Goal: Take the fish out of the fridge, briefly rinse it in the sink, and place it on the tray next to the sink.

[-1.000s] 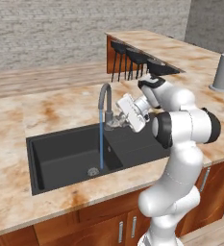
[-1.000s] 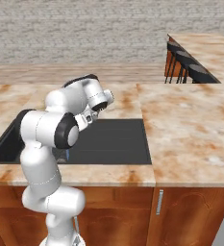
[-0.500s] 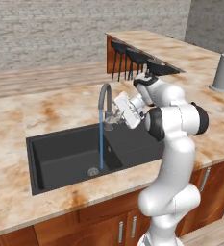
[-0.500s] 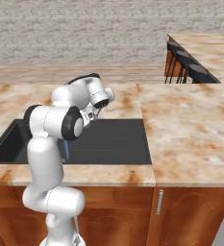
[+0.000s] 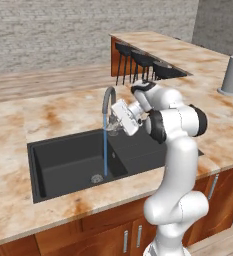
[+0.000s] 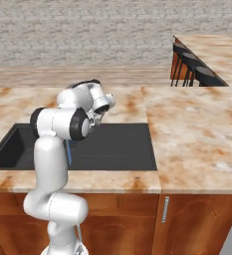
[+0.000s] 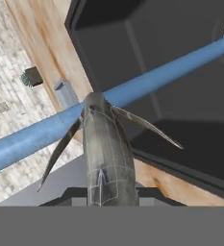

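One fish under the running tap

Jaws clamped on the fish [image 7: 106, 158], its long axis running straight out from the gripper [image 5: 114, 125] so its far end meets the blue water stream [image 5: 105, 150] over the sink [image 5: 63, 165]; the tray is my guess for next, somewhere off on the tabletop [image 5: 48, 112] beside the basin

Silvery-grey fish [image 7: 104, 158], blue water stream [image 7: 147, 81], black sink [image 5: 68, 165]

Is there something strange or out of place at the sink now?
Nothing stands out. The tap runs a straight blue stream into the black sink, with no water on the counter. The gripper holds the fish in that stream.
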Motion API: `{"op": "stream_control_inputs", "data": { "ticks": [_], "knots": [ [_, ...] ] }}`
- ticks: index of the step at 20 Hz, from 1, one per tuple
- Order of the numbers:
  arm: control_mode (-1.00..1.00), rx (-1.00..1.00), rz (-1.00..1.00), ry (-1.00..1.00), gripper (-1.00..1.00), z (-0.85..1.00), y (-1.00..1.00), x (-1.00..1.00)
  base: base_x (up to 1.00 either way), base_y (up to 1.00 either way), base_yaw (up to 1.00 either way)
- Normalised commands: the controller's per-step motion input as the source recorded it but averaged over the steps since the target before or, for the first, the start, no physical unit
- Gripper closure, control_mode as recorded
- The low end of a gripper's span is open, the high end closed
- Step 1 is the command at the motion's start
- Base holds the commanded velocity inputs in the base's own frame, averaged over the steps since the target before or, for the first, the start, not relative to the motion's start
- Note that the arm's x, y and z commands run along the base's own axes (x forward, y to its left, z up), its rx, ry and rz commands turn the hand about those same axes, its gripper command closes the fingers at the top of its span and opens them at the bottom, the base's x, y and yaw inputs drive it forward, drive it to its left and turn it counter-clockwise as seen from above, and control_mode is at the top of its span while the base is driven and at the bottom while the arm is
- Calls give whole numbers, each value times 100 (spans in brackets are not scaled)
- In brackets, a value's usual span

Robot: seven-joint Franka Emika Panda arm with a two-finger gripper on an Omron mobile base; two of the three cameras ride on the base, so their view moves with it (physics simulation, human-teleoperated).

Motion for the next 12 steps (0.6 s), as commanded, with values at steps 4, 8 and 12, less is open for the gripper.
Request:
{"op": "stream_control_inputs", "data": {
  "ticks": [4, 8, 12],
  "knots": [
    [-100, 0, -6, 0, 100, -14, 0, 22, 0, 0, 0],
    [-100, 0, -17, -1, 100, -10, 0, 31, 0, 0, 0],
    [-100, 0, -16, 0, 100, -5, 0, 43, 0, 0, 0]
  ]
}}
